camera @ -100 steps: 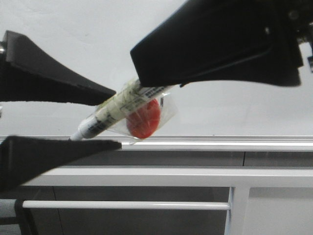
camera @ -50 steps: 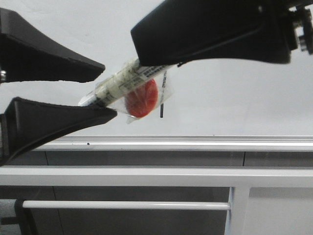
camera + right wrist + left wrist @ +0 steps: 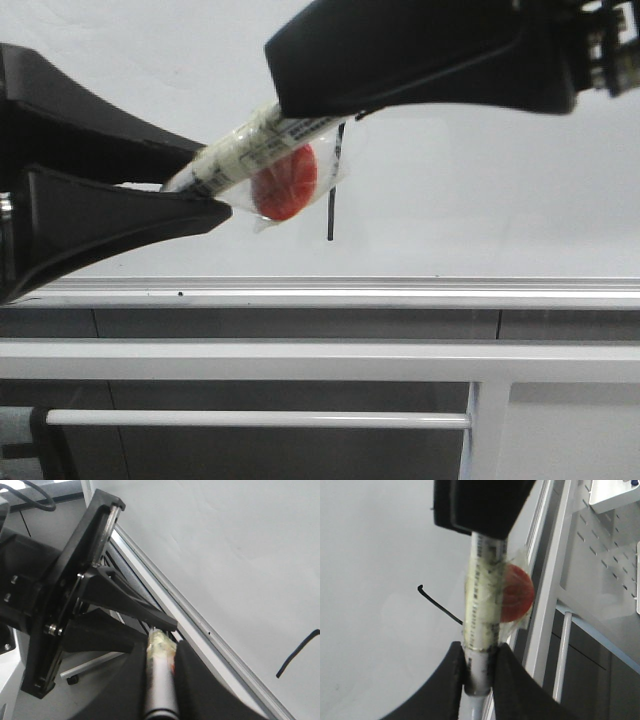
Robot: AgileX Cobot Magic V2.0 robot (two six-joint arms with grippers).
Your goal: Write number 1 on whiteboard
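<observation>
The whiteboard (image 3: 480, 190) fills the background above its silver rail (image 3: 400, 292). On it is the number 1 (image 3: 331, 215), a thin black stroke whose top lies behind the marker's plastic wrap. It also shows in the wrist views (image 3: 437, 602) (image 3: 297, 652). A white marker (image 3: 250, 150) with a red disc (image 3: 285, 185) taped to it hangs in front of the board. My right gripper (image 3: 162, 645) is shut on the marker's barrel from above. My left gripper (image 3: 480, 652) is shut on the marker's other end, pads touching both sides.
White metal frame bars (image 3: 300, 360) and a thin white rod (image 3: 250, 418) run below the rail, with a grey panel behind. A perforated grey panel (image 3: 610, 570) stands beside the board. The left arm's black body (image 3: 55, 610) sits close to the right gripper.
The marker rose from the rail, uncovering the black stroke. My left gripper lifted and its fingers closed from wide apart onto the marker's end. The right gripper moved up slightly.
</observation>
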